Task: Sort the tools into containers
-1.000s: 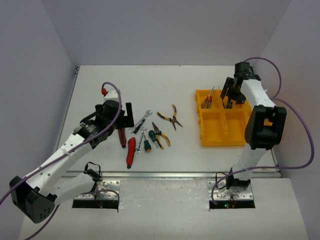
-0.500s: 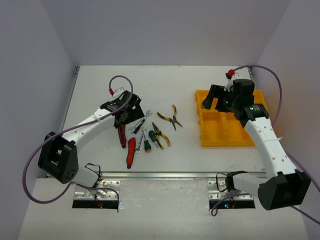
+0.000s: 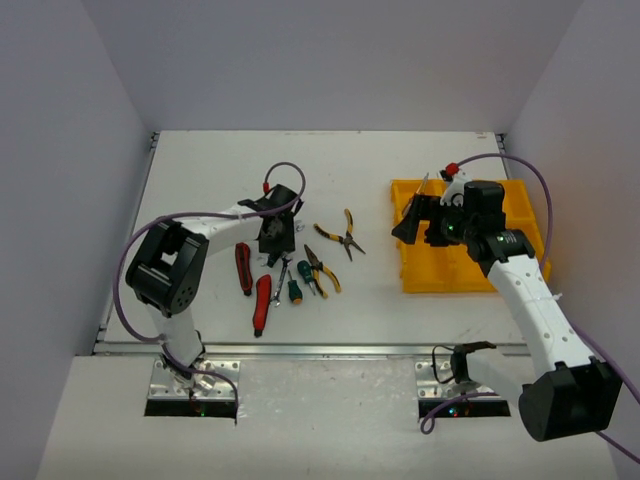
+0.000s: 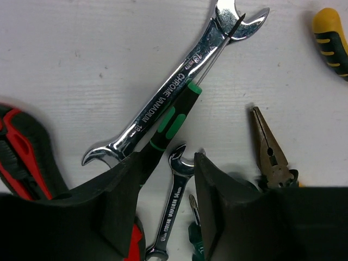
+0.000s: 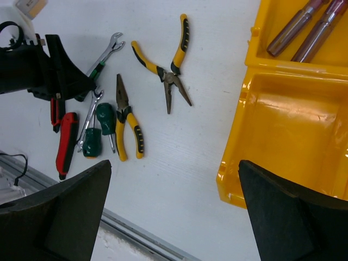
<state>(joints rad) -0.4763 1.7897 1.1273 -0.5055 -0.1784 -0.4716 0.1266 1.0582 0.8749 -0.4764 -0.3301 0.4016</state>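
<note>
Screwdriver between spread left jaws

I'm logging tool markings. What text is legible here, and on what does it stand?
"CHROME VANADIUM": shank of the large wrench.
"19": same wrench, near its upper head. The number near the lower head is unclear.
"VANADIUM": small wrench. The rest of its stamp is too blurred to read.
Nothing legible in the other views.

Light: bright and even; I see only soft shadows on the desk.
Glare: small shine on the wrench.
Focus: mostly sharp; the close fingers look slightly soft.
</note>
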